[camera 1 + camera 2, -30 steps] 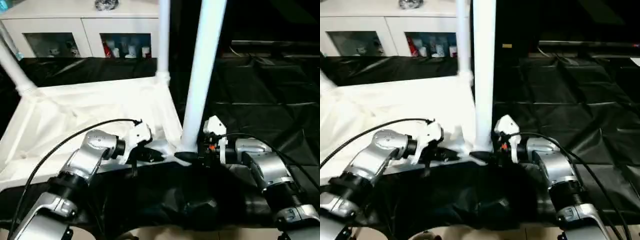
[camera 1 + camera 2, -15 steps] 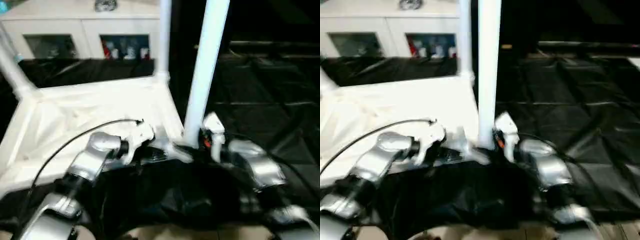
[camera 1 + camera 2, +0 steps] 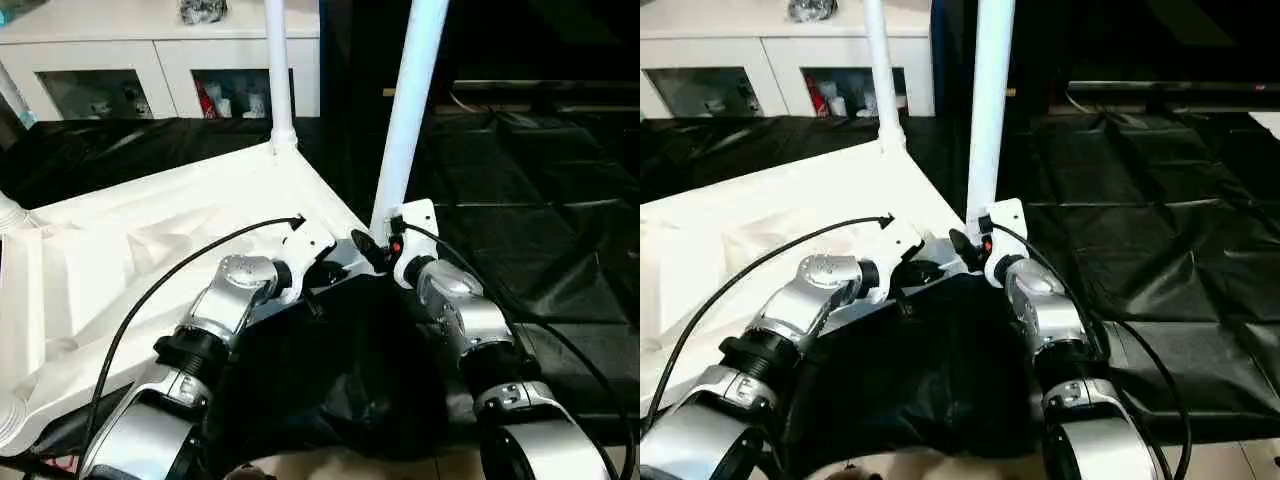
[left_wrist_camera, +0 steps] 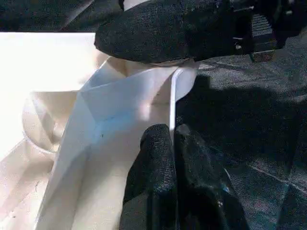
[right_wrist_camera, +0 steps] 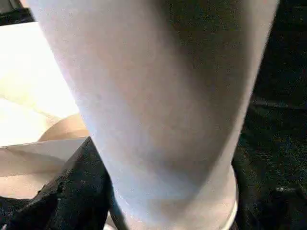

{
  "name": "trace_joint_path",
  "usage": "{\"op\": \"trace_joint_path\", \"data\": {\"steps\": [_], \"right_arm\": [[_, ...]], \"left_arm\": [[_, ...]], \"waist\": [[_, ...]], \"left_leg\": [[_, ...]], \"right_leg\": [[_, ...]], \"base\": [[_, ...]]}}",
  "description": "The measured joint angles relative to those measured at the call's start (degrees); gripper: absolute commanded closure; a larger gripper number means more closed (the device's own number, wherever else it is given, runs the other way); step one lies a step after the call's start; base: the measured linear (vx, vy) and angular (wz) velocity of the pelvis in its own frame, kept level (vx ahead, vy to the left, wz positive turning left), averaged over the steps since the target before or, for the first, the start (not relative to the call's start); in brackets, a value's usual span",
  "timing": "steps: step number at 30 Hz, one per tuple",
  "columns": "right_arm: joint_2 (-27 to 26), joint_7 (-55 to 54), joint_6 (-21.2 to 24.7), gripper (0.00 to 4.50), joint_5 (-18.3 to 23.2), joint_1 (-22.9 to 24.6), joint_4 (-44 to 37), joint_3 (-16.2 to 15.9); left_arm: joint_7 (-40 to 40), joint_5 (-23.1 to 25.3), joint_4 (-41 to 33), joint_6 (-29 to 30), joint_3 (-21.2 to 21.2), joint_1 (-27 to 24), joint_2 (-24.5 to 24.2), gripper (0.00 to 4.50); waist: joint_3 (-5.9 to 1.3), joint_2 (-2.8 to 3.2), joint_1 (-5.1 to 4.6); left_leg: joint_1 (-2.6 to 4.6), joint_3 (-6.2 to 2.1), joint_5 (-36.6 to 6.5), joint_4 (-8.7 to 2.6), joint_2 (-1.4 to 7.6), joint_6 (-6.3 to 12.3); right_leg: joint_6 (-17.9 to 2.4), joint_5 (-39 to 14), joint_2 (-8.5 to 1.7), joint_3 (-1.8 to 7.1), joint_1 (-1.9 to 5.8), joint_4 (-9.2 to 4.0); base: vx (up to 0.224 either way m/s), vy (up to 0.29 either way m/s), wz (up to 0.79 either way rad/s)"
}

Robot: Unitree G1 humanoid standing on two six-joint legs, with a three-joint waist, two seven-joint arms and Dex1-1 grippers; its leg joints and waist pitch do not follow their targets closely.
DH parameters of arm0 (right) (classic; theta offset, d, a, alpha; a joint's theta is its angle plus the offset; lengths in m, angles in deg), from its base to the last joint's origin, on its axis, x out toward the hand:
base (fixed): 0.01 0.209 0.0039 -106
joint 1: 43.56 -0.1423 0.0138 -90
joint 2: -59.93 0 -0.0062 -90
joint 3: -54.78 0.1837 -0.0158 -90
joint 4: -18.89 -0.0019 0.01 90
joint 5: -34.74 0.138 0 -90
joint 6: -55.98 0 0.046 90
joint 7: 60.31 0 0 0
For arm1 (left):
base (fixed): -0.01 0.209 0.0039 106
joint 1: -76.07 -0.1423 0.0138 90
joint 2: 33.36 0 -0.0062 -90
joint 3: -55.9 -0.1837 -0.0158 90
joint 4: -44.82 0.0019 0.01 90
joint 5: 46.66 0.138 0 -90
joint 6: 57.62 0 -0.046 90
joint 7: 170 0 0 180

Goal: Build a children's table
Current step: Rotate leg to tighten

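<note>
Left eye view: the leg [image 3: 408,110] stands in the top's [image 3: 150,250] near corner socket, and my right gripper [image 3: 372,245] grasps its base. My left gripper [image 4: 173,143], clenched, pinches the rim just beside. I judge the tube light, stiff and slick, so hold it low. A far leg [image 3: 277,70] stands beyond.

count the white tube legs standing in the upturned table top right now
3 at least: one leg at the near corner by the right gripper, one at the far corner, and one at the picture's left edge. A fourth may be out of frame.
</note>
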Motion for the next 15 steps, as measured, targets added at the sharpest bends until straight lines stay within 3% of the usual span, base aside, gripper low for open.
{"op": "trace_joint_path", "data": {"steps": [3,8,15], "right_arm": [[1.41,6.02,-0.11,0.95,0.14,0.88,-0.80,-0.50],[7.25,19.05,-0.19,0.95,0.15,3.90,-5.41,-4.85],[13.75,34.31,0.87,0.95,1.80,6.41,-10.40,-8.50]], "left_arm": [[2.29,-0.41,-0.31,-0.54,0.17,-0.37,-1.17,4.50],[8.52,-1.51,-3.06,-1.12,-0.01,-2.39,-4.15,4.50],[17.16,-3.19,-6.85,-1.70,-1.48,-4.79,-7.82,4.50]], "waist": [[0.01,-0.01,-0.09],[0.01,-0.01,0.07],[0.05,-0.03,0.46]], "left_leg": [[0.00,0.01,0.00,-0.02,0.01,0.00],[-0.05,0.03,0.00,-0.03,0.03,0.01],[-0.15,0.04,0.01,0.04,0.02,0.06]], "right_leg": [[0.00,0.00,0.01,-0.02,-0.02,0.01],[0.00,0.00,0.01,-0.04,-0.05,0.01],[0.00,0.00,-0.03,-0.05,-0.06,-0.03]], "base": [[0.000,0.000,0.00],[0.000,0.000,0.00],[0.000,0.000,0.00]]}}
